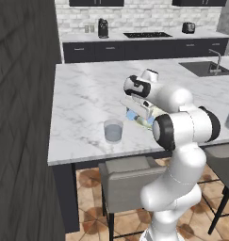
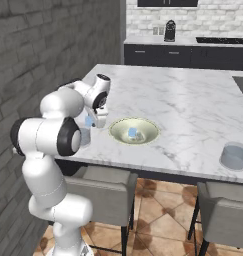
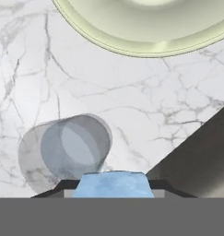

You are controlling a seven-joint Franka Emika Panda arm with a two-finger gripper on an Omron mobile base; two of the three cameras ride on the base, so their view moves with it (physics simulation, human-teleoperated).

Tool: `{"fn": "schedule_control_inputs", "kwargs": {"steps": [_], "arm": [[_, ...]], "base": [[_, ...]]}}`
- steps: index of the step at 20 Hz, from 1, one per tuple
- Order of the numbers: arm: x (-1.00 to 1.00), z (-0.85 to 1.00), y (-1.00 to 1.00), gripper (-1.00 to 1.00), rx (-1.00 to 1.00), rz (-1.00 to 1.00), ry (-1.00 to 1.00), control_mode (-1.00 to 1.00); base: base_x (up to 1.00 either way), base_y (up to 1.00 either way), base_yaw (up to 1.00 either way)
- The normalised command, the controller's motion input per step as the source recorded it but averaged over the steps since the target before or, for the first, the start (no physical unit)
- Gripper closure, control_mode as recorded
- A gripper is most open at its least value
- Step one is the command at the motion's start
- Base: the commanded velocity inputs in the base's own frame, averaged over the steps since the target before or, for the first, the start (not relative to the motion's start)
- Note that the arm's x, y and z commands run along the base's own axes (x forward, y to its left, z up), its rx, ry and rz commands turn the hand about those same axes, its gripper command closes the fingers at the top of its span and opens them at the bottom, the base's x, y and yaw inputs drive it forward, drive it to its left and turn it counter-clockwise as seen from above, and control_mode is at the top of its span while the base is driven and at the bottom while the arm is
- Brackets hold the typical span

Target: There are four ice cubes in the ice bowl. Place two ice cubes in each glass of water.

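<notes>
My gripper (image 2: 89, 121) is shut on a pale blue ice cube (image 3: 114, 182), held a little above the marble counter. It hangs between the near glass of water (image 1: 113, 131) and the yellow-green ice bowl (image 2: 118, 134). In the hand view the cube sits between the dark fingertips, with that glass (image 3: 69, 150) just beyond and to the left, and the bowl's rim (image 3: 145, 46) at the top. From the left base view the gripper (image 1: 133, 114) carries the cube (image 1: 131, 114) just right of the glass. Another ice cube (image 2: 132, 132) lies in the bowl. A second glass of water (image 2: 235, 155) stands far right.
The marble island counter (image 2: 193, 105) stretches back towards a sink (image 1: 208, 68). Grey chairs (image 1: 127, 181) stand under the counter's front edge. A dark brick wall (image 2: 48, 45) runs along the left. My own arm (image 1: 182, 127) covers part of the bowl in the left base view.
</notes>
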Motion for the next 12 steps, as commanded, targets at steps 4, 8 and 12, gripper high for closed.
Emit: {"fn": "schedule_control_inputs", "kwargs": {"steps": [4,8,12], "arm": [[0.0,0.0,0.42,1.0,0.01,-0.06,0.0,-1.0],[0.01,0.0,0.26,1.0,0.01,-0.04,0.0,-1.0],[0.0,0.0,0.13,1.0,0.02,-0.03,0.0,-1.0]], "base": [[0.0,0.0,0.0],[0.0,0.0,0.0],[0.0,0.0,0.0]]}}
